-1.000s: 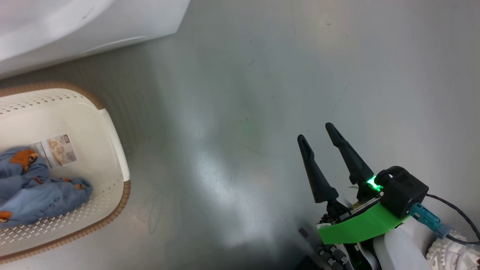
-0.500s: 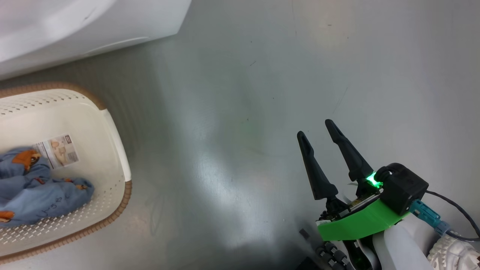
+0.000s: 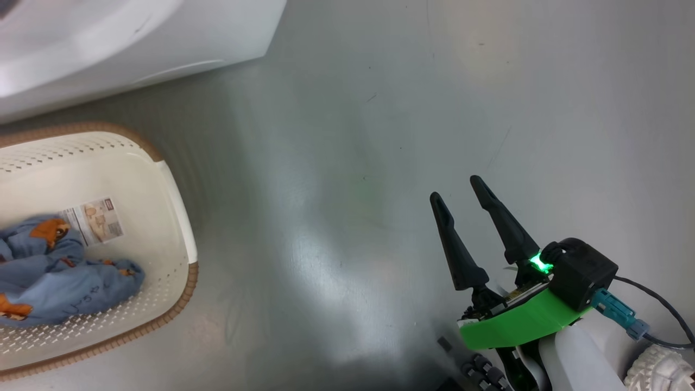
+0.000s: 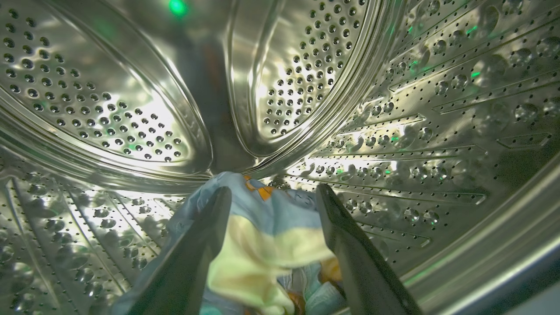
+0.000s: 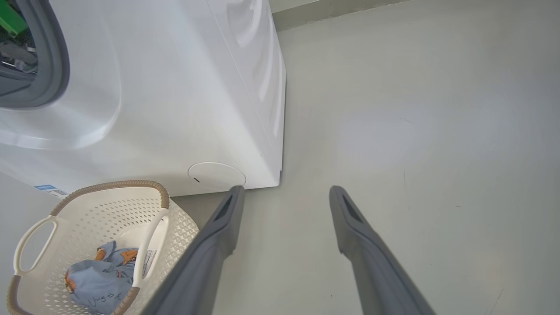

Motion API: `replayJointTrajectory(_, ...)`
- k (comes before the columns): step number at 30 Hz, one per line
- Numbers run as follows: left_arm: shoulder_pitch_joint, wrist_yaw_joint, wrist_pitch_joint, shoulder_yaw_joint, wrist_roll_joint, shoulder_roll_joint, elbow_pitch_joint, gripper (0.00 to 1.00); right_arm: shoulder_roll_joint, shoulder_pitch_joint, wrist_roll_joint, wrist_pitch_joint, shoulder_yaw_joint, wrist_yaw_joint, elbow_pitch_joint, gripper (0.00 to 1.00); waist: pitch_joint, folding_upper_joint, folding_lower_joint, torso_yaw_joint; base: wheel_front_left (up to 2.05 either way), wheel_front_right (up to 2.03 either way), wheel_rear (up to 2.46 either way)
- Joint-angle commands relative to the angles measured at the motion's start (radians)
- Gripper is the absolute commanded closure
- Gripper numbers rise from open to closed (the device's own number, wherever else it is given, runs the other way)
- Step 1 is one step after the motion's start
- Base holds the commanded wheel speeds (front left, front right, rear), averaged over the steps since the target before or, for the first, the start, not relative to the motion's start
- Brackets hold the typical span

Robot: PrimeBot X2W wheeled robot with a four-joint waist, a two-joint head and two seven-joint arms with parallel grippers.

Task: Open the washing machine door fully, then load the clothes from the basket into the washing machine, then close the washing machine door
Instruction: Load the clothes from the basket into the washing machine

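Clothes (image 4: pixel 267 236): one light-blue and cream piece lies between and under the fingers of my left hand (image 4: pixel 272 190), deep inside the steel drum (image 4: pixel 131 109) of the washing machine (image 5: pixel 175 87). That hand is released. Its two dark fingers stand wide apart and clamp nothing, and the cloth sits slumped and loose on the drum's lower wall.

My right hand (image 3: pixel 456 189) is also open and empty, hovering over bare grey floor (image 3: pixel 353 136) with its fingers pointing away from me.

The other clothes (image 3: pixel 59 277), a crumpled blue bundle with orange prints, sit in the cream basket (image 3: pixel 136 179). It stands on the floor just in front of the machine. From the right hand, the basket is off to the left and well apart. The bundle's long axis runs roughly side to side across the head view.

I judge the left arm the nearer one. The basket sits just below the drum opening that arm reaches through, so backing out and lowering should bring it over the bundle.
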Motion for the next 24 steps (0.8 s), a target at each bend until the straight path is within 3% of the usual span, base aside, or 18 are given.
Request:
replayJointTrajectory(1,-0.024,-0.003,-0.008,0.009,-0.012,0.043,-0.002,0.00,-0.002,0.012,0.004,-0.005,0.017,0.006,-0.015,0.00,-0.006,0.0000,0.0000,0.003,0.00,0.00,0.00)
replayJointTrajectory(24,0.087,-0.003,-0.074,-0.015,-0.042,-0.045,0.032,0.00,-0.002,-0.027,-0.022,-0.005,-0.037,0.006,0.033,0.00,-0.129,0.0000,0.0000,0.098,0.00,0.00,0.00)
